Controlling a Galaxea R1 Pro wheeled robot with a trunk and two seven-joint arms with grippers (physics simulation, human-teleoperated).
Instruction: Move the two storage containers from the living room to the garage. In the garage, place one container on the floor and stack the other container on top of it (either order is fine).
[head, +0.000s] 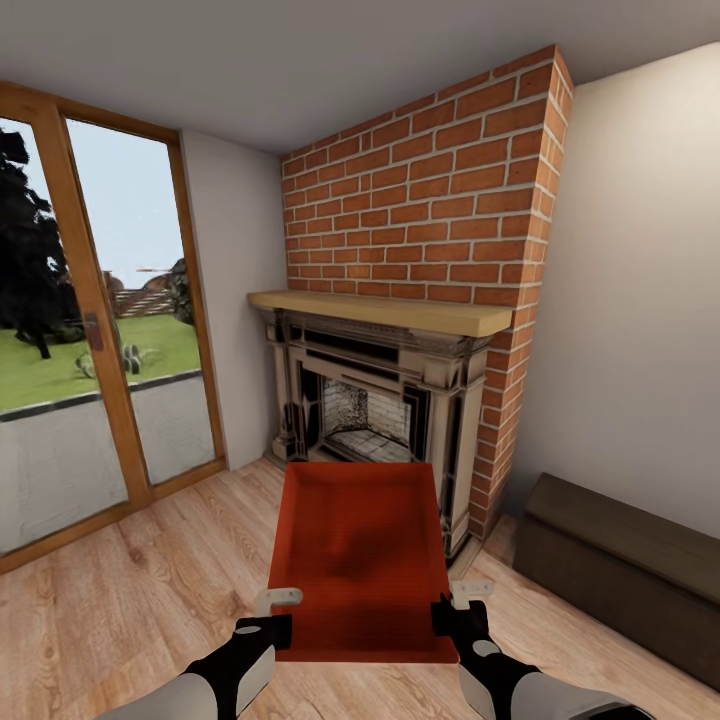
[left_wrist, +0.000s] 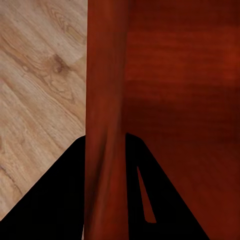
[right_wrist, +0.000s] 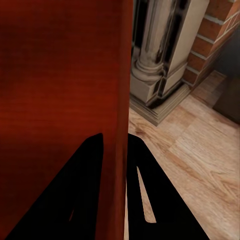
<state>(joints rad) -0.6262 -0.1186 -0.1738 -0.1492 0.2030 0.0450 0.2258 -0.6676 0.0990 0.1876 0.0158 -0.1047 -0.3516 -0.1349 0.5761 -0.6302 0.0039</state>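
We find one orange-red rectangular open-top plastic bin (head: 360, 560) at lower centre, before the red brick fireplace (head: 420, 230). Left tool (head: 268, 630) and right tool (head: 452, 612) each pinch a wall. We judge carriage to the garage and stacking outstanding.

Both arms forward, left tool (head: 268, 628) and right tool (head: 452, 612) each clamped on a wall
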